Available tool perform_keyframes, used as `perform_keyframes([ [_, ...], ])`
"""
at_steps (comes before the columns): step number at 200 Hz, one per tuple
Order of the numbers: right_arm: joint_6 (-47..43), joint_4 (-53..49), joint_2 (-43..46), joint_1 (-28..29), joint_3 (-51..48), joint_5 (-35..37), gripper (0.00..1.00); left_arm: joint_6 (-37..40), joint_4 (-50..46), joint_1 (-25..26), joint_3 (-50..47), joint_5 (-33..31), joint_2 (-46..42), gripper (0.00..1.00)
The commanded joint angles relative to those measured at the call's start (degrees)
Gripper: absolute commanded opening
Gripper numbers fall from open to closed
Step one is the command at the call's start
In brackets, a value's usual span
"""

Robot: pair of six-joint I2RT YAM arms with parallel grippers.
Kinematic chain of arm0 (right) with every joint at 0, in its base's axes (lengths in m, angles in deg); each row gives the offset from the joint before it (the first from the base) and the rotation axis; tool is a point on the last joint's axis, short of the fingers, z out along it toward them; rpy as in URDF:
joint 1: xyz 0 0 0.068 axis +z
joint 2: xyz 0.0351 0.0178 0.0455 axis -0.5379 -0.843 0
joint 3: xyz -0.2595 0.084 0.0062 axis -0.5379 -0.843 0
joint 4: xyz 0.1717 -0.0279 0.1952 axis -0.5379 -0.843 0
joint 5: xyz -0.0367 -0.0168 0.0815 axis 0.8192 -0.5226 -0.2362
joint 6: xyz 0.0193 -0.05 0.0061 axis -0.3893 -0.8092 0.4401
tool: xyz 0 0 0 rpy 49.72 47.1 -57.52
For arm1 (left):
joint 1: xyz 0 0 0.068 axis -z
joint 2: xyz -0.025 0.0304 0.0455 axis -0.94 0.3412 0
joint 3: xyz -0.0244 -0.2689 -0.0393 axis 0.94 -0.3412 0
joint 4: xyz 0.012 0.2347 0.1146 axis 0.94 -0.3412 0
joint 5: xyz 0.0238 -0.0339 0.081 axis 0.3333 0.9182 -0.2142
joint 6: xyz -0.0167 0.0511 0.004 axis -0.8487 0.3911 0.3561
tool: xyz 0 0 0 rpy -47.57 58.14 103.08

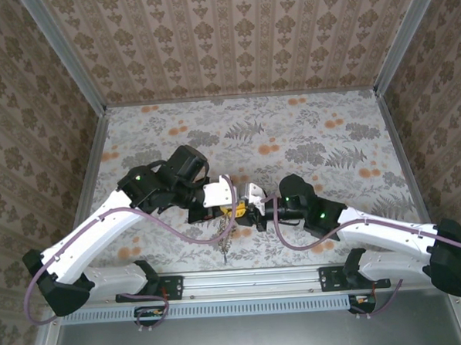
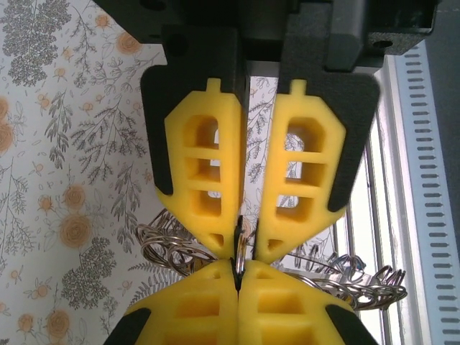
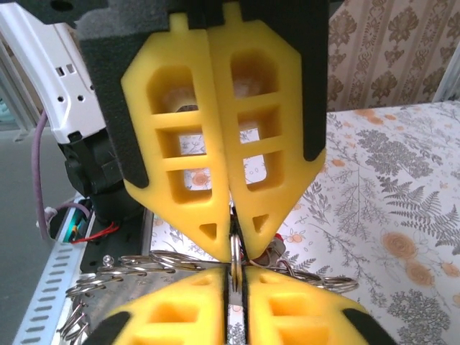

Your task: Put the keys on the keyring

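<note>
Table [image 1: 290, 131] bears two arms, meeting tip to tip near its front edge at the centre. Two grippers, only the left one clenched: the left gripper [image 2: 243, 248] and right gripper [image 3: 236, 244] face each other head-on, the left pinching and the right part open around one thin wire of the keyring [image 2: 154, 241], held edge-on between them. One keyring, its many silvery loops fanning out sideways across the line of the fingers, too tangled to count; a strand [image 1: 225, 241] hangs below the tips. Neither arm is nearer, so the next move likely turns on the right gripper closing. Keys: none surely visible; count unknown.
</note>
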Motion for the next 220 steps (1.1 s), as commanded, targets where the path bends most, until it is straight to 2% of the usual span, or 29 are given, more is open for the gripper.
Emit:
perform_keyframes([
  [1, 0.2, 4.37, 1.92, 0.52, -0.2, 0.41, 0.18, -0.79, 1.55, -0.39, -0.79, 1.95, -1.39, 0.0],
  [101, 0.0, 4.59, 1.86, 0.49, -0.04, 2.1, 0.21, -0.65, 1.3, -0.79, -0.54, 2.22, -0.95, 0.0],
  [125, 0.18, 5.0, 1.77, 0.5, -0.02, 2.63, 0.15, -0.67, 1.39, -0.8, -0.41, 2.22, -0.94, 0.0],
  [141, 0.26, 5.5, 1.83, 0.56, -0.19, 2.63, 0.14, -0.73, 1.48, -0.89, -0.43, 2.22, -0.95, 0.0],
  [186, 0.57, 6.1, 1.86, 0.82, -0.65, 2.82, 0.18, -0.78, 1.74, -0.97, -0.45, 2.3, -0.82, 0.0],
  [220, 0.69, 6.45, 1.55, 1.13, -0.63, 3.05, 0.05, -0.88, 1.96, -0.99, -0.44, 2.48, -0.69, 0.0],
])
